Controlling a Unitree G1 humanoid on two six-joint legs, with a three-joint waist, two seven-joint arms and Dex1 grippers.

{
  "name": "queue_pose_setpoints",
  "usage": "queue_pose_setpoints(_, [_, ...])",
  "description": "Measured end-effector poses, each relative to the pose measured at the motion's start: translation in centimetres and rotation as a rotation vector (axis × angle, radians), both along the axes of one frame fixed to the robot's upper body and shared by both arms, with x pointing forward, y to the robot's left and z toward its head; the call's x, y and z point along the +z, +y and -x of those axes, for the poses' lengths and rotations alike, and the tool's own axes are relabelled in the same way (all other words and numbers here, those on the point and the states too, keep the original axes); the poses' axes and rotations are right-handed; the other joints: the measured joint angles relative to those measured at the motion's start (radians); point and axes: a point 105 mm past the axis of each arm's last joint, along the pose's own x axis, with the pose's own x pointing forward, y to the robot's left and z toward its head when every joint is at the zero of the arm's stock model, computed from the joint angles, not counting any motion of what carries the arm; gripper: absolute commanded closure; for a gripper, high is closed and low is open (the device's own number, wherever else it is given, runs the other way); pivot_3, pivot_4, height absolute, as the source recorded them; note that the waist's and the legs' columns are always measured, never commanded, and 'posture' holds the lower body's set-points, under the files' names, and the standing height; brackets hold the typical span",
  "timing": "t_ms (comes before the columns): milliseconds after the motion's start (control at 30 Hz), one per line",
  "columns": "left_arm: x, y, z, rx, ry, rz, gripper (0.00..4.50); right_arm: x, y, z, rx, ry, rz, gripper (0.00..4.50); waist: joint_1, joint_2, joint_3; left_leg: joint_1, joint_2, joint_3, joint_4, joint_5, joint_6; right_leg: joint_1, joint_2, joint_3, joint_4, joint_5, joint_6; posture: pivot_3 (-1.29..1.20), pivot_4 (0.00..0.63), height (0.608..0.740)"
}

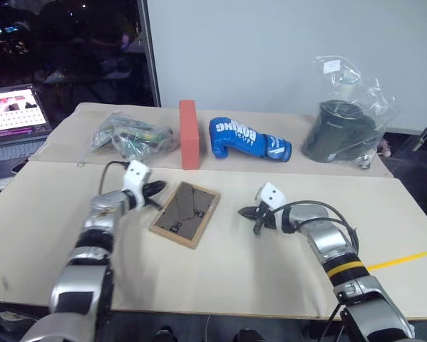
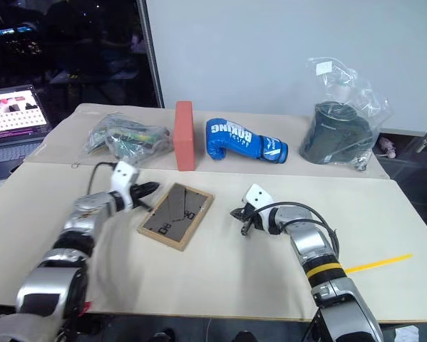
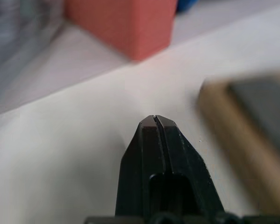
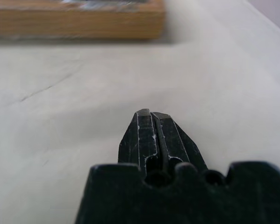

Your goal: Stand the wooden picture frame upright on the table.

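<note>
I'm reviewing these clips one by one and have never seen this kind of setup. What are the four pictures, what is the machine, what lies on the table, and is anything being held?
It is a humanoid robot with two arms, each ending in a two-fingered black gripper. Two pictures come from cameras in its head, looking down over the arms; the other two come from cameras on each wrist, looking along the fingers.

On the table the wooden picture frame lies flat, dark back up. The left gripper is beside the frame's left edge, the right gripper off to its right; both are shut and hold nothing.

Along the far board stand a red-orange brick block, a blue boxing glove, a clear bag of small items and a dark object in plastic wrap. A laptop sits at the far left.
</note>
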Motion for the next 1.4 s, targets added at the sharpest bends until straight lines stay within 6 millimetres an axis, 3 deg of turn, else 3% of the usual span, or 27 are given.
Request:
queue_pose_setpoints(67, [-0.7, 1.2, 1.8, -0.022, 0.05, -0.015, 4.5, -0.1, 0.5, 0.5, 0.021, 0.003, -0.004, 4.45, 0.0, 0.0, 0.0, 0.0, 0.0, 0.0, 0.0, 0.001, 0.0, 0.001, 0.0, 0.0, 0.0, 0.0, 0.0, 0.0, 0.15, 0.73])
queue_pose_setpoints(167, [-1.1, 0.2, 4.3, -0.119, 0.098, 0.005, 4.5, -0.5, 2.4, 1.5, 0.07, 0.012, -0.024, 4.45, 0.007, 0.0, 0.0, 0.001, 0.0, 0.0, 0.001, 0.001, 0.0, 0.002, 0.0, 0.0, 0.0, 0.0, 0.0, 0.0, 0.15, 0.73])
queue_pose_setpoints(233, [-1.7, -2.3, 5.8, -0.199, 0.125, 0.063, 4.5, -0.9, 4.3, 2.1, 0.101, 0.021, -0.051, 4.45, 0.012, 0.0, 0.0, 0.007, 0.0, 0.0, 0.001, 0.001, 0.0, 0.007, 0.0, 0.0, 0.0, -0.001, 0.001, 0.0, 0.15, 0.73])
queue_pose_setpoints(333, [-2.0, -4.7, 6.2, -0.23, 0.132, 0.103, 4.5, -1.1, 5.4, 2.1, 0.099, 0.012, -0.06, 4.45, 0.018, 0.0, 0.0, 0.009, 0.0, 0.0, 0.001, 0.001, 0.0, 0.009, 0.0, 0.0, 0.0, -0.003, 0.004, 0.0, 0.15, 0.73])
queue_pose_setpoints(567, [-2.2, -9.0, 7.3, -0.29, 0.157, 0.146, 4.5, -1.2, 4.9, 1.2, 0.001, -0.014, -0.053, 4.45, 0.021, 0.0, -0.001, 0.011, 0.0, 0.0, 0.001, 0.001, 0.0, 0.011, 0.0, 0.0, 0.0, -0.002, 0.004, 0.0, 0.15, 0.73])
queue_pose_setpoints(700, [-2.9, -10.3, 8.0, -0.329, 0.194, 0.148, 4.5, -1.2, 3.4, 1.5, -0.021, -0.019, -0.02, 4.45, 0.033, 0.0, -0.001, 0.01, 0.0, 0.0, 0.001, 0.001, 0.0, 0.011, 0.0, 0.0, -0.002, -0.002, 0.004, 0.0, 0.15, 0.73])
queue_pose_setpoints(967, [-2.0, -11.5, 8.7, -0.392, 0.197, 0.17, 4.5, -1.3, 0.8, 2.4, -0.007, -0.024, 0.066, 4.45, 0.053, 0.0, -0.001, 0.009, 0.0, 0.0, 0.0, 0.001, 0.001, 0.012, -0.001, 0.0, -0.008, -0.002, 0.004, 0.0, 0.15, 0.73])
queue_pose_setpoints(1167, [-1.6, -10.7, 9.2, -0.398, 0.216, 0.159, 4.5, -0.9, -3.5, 1.7, -0.027, -0.043, 0.181, 4.45, 0.062, 0.0, -0.002, 0.009, -0.001, 0.0, 0.0, 0.0, 0.001, 0.013, -0.002, 0.0, -0.009, -0.002, 0.004, 0.0, 0.15, 0.73])
queue_pose_setpoints(1267, [-1.2, -9.3, 9.1, -0.36, 0.237, 0.173, 4.5, -0.7, -6.0, 1.5, -0.056, -0.008, 0.21, 4.45, 0.064, 0.0, -0.002, 0.009, -0.001, 0.0, 0.0, 0.0, 0.001, 0.013, -0.002, 0.0, -0.01, -0.002, 0.004, 0.0, 0.15, 0.73])
queue_pose_setpoints(1400, [0.1, -6.6, 8.8, -0.271, 0.25, 0.24, 3.43, -0.2, -9.1, 2.1, -0.081, 0.109, 0.178, 4.5, 0.063, 0.0, -0.002, 0.008, -0.001, 0.0, 0.0, 0.0, 0.001, 0.012, -0.002, 0.0, -0.01, -0.002, 0.004, 0.0, 0.15, 0.73])
